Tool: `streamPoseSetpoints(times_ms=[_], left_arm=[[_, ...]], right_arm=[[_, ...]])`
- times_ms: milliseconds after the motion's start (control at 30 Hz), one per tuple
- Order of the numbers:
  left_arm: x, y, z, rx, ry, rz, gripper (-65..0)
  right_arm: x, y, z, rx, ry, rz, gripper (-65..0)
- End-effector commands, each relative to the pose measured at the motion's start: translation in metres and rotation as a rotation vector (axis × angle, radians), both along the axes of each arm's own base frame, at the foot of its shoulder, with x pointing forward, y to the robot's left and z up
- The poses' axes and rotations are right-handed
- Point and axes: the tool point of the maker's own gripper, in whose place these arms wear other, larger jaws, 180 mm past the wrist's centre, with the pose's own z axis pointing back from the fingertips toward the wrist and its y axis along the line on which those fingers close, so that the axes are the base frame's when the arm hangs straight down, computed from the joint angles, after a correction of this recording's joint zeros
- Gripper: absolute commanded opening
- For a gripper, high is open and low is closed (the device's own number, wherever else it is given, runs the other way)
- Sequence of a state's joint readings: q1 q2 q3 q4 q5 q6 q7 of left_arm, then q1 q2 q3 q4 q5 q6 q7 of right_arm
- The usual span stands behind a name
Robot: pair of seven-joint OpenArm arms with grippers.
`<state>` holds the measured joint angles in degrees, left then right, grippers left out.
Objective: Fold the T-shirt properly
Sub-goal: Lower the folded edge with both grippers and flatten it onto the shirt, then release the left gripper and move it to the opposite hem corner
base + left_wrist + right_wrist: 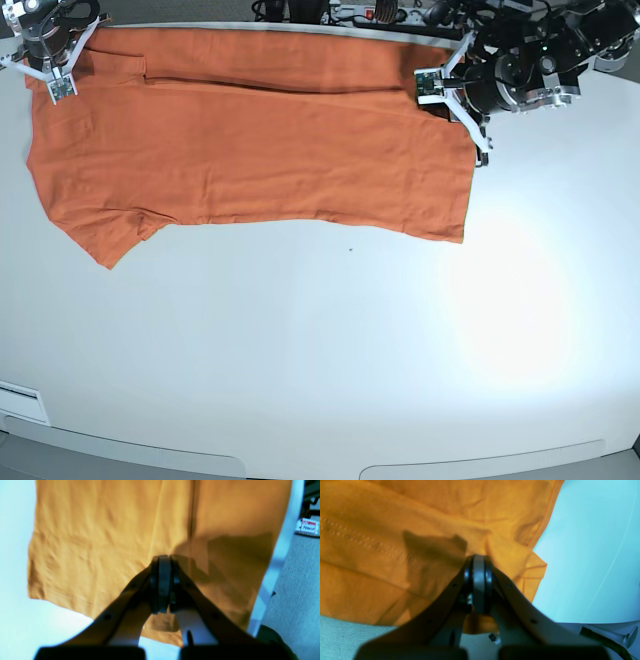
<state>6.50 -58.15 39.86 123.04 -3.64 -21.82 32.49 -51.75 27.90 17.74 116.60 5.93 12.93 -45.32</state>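
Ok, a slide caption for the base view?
Both grippers, left and right, shut over the far edge of a plain orange short-sleeved T-shirt lying across a white table.

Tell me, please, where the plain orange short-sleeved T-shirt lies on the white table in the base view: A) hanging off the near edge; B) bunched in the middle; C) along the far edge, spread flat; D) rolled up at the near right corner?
C: the orange T-shirt lies spread flat along the far edge of the white table, with both grippers at its far side.
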Motion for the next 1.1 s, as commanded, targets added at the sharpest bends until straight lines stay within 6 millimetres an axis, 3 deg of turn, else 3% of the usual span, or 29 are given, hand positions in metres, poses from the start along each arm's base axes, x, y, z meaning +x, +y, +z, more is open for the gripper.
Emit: streamPoseSetpoints(times_ms=[0, 167, 300, 467, 567, 667, 833, 933, 1067], left_arm=[[0.005, -0.001, 0.009, -0.012, -0.032, 0.000, -65.0], [0.013, -0.003, 0.016, -0.019, -0.082, 0.022, -65.0], [0.030, 0.000, 0.023, -0.036, -0.153, 0.099, -65.0], [0.071, 0.006, 0.051, -0.133, -0.305, 0.304, -65.0], [0.099, 0.013, 0.072, -0.209, -0.368, 0.427, -65.0], [0.128, 0.033, 0.088, -0.246, -0.431, 0.543, -65.0], [0.172, 0.087, 0.097, -0.389, -0.404, 0.808, -65.0], [0.184, 0.114, 0.096, -0.593, -0.291, 0.969, -65.0], [0.182, 0.133, 0.083, -0.839, -0.095, 1.069, -65.0]], right_arm=[[0.000, -0.003, 0.006, -0.023, 0.005, 0.008, -64.5], [0.013, 0.005, 0.019, -0.021, -0.051, 0.026, -63.0], [0.036, 0.011, 0.048, -0.064, -0.172, 0.044, -63.0], [0.073, 0.012, 0.105, -0.200, -0.431, 0.083, -63.0], [0.080, 0.014, 0.118, -0.218, -0.495, 0.090, -63.0], [0.079, 0.014, 0.117, -0.218, -0.487, 0.091, -63.0], [0.079, 0.014, 0.117, -0.218, -0.486, 0.090, -63.0], [0.080, 0.014, 0.117, -0.216, -0.488, 0.092, -63.0], [0.079, 0.014, 0.117, -0.217, -0.487, 0.091, -63.0]])
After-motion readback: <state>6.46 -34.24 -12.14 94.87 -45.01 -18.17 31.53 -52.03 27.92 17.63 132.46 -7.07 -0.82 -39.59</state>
